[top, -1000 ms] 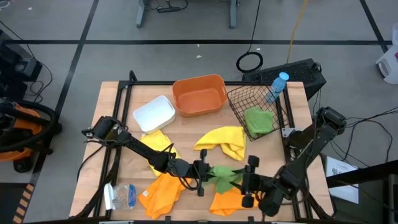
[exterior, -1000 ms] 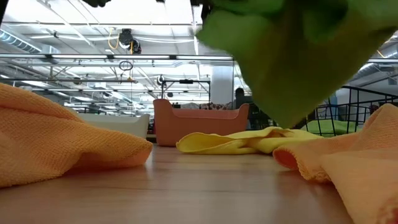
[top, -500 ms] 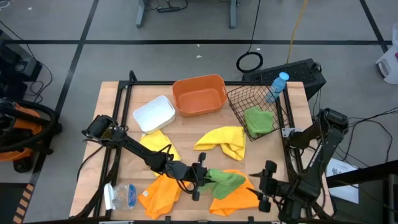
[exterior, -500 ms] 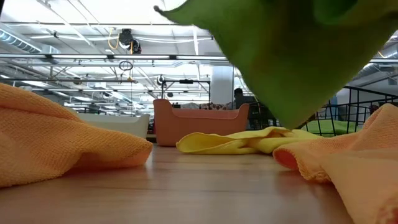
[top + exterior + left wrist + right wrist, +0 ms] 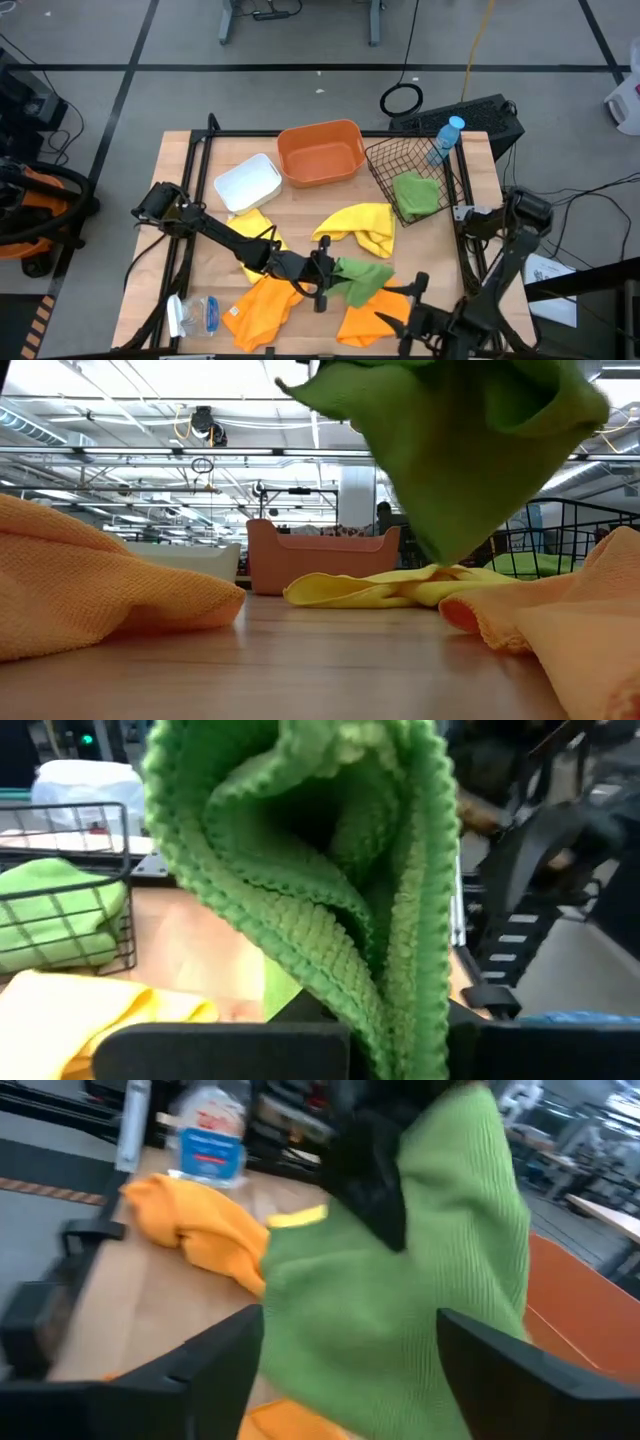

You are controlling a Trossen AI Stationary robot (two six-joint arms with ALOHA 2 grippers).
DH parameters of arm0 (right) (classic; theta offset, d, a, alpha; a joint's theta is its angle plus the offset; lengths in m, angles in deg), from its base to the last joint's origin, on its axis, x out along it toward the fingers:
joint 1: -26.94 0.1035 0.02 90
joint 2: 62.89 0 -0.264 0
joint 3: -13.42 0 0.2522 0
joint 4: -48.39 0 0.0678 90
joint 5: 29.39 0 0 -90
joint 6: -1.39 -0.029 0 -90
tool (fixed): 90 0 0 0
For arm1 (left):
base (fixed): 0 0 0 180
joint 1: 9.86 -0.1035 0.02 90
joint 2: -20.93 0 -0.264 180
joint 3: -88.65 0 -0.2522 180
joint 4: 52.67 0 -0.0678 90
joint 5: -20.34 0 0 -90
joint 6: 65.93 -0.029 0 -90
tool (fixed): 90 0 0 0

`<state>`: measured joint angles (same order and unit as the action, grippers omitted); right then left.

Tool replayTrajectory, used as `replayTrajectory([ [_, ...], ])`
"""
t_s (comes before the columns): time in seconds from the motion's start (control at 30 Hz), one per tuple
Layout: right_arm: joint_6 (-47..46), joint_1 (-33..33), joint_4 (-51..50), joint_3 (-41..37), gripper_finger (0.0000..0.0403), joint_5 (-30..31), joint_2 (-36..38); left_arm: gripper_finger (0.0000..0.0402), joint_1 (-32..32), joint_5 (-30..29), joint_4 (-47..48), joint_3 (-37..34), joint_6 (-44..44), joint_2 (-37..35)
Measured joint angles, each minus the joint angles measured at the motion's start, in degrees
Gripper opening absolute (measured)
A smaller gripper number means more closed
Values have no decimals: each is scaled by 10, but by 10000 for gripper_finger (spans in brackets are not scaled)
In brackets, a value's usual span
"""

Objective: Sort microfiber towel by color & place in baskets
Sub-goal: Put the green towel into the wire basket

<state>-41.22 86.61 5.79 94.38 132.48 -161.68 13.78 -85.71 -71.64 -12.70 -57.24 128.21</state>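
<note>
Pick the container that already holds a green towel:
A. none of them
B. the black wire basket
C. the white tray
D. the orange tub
B: in the high view a folded green towel lies inside the black wire basket, while the orange tub and white tray hold no towel.

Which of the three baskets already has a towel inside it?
The black wire-mesh basket, at the table's far right corner, holds a green towel. The orange tub and the white tray beside it show nothing inside.

tub [image 5: 320, 153] between tray [image 5: 248, 184] and basket [image 5: 410, 175] | 1 towel [image 5: 415, 194] inside (basket)
</note>
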Motion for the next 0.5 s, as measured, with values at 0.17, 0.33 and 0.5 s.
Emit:
replayTrajectory([
  [0.17, -21, -31, 0, 0, 356, 21, -16, 6, 1, 10, -2, 0, 0, 0],
  [0.33, 1, -60, -3, 0, 380, 19, -17, 6, 1, 30, -3, 0, 0, 0],
  [0.5, 0, -96, -16, 0, 380, -41, -17, 6, 1, 41, -19, 0, -3, 0],
])
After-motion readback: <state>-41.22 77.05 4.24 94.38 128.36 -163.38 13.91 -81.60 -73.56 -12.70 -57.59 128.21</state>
